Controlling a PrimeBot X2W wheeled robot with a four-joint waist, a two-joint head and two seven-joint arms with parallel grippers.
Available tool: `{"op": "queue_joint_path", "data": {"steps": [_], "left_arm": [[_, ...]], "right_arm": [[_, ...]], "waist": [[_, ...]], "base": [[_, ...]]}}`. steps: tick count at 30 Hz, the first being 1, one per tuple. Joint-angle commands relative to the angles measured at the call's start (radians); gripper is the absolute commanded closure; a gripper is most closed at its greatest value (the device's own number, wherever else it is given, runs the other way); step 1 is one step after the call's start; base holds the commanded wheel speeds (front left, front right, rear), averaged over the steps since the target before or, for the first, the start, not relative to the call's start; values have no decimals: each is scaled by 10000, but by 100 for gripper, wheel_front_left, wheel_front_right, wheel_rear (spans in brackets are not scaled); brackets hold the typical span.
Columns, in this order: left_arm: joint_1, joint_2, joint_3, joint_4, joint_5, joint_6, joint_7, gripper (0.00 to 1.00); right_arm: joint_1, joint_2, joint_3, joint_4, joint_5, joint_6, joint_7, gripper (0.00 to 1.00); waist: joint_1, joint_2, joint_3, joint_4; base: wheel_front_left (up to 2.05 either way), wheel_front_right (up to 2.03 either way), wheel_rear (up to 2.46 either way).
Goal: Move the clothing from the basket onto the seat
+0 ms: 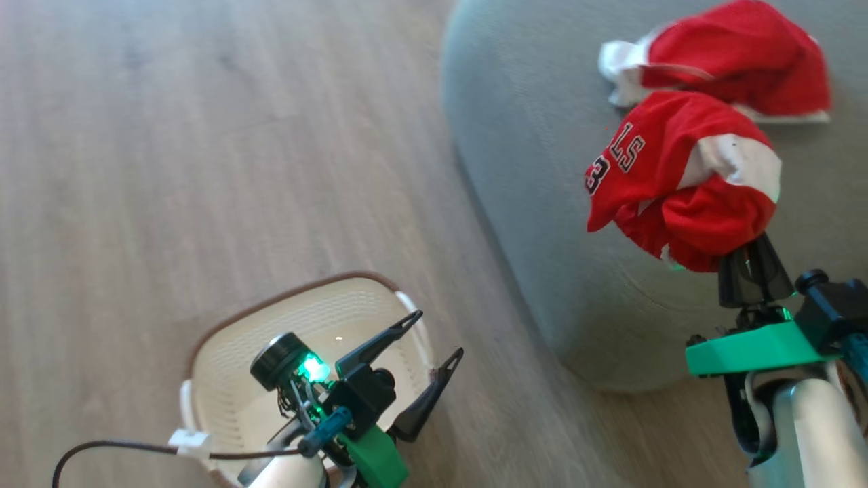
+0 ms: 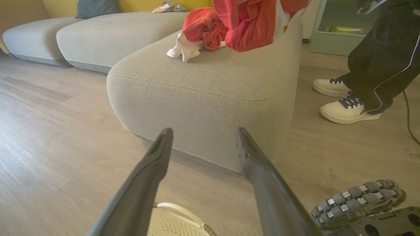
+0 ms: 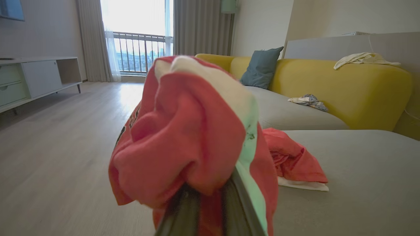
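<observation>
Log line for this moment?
right gripper: shut on lettered red garment over grey seat; left gripper: open near cream perforated basket; second red garment: on seat

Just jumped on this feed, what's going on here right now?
The right end effector is shut on one red garment, holding it up over the edge of the grey seat. The other red garment already lies on the seat. The left end effector hangs open over the basket on the floor, and the basket looks empty. A person's feet stand beside the seat.
</observation>
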Motion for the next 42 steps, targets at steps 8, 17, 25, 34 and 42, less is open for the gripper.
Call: {"op": "queue_joint_path", "data": {"steps": [8, 17, 25, 34, 42], "left_arm": [[-132, 217, 511, -650, 45, 89, -51, 0], [-134, 23, 471, -991, 178, 117, -51, 0], [-195, -57, 395, -1190, 150, 67, -51, 0], [-177, 56, 718, -1668, 288, 124, -51, 0], [-270, 743, 743, -2255, 490, 116, -51, 0]], "right_arm": [[44, 121, 25, -593, 85, -2, -65, 100], [624, 149, -723, -1012, 555, -2, -65, 100], [830, 151, -974, -1200, 766, -2, -65, 100], [-111, 152, -881, -1120, 431, -2, -65, 100], [-2088, 8, -1433, -923, 157, -2, -65, 100]], "waist": [[-1, 0, 558, -1812], [-1, 0, 731, -2404], [-1, 0, 678, -2420], [-1, 0, 1099, -2440], [-1, 0, 2288, -2241]], "base": [[0, 0, 0], [0, 0, 0], [0, 0, 0], [0, 0, 0], [0, 0, 0]]}}
